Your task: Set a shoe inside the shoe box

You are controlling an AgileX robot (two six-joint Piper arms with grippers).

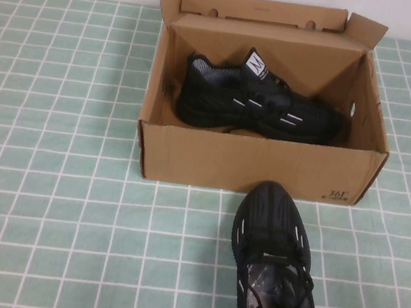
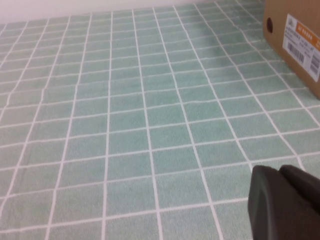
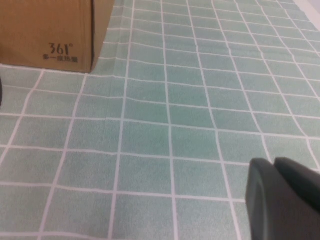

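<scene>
The shoe (image 1: 271,274) lies on the worktop (image 1: 49,178) just in front of the shoe box (image 1: 257,165) — its mate (image 1: 263,101) already inside. The left gripper (image 2: 285,202) and right gripper (image 3: 282,197) hover low over bare worktop — both clenched, empty.

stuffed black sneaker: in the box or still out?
Out. The black mesh sneaker with grey stuffing lies on the green checked cloth before the brown cardboard shoe box; only its unstuffed mate is inside.

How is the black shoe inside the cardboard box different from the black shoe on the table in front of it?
The boxed shoe lies sideways inside the shoe box; the shoe on the table points its toe at the box. The boxed shoe shows a white tongue tag; the shoe outside shows glossy grey stuffing. Both are black sneakers with white dashes.
</scene>
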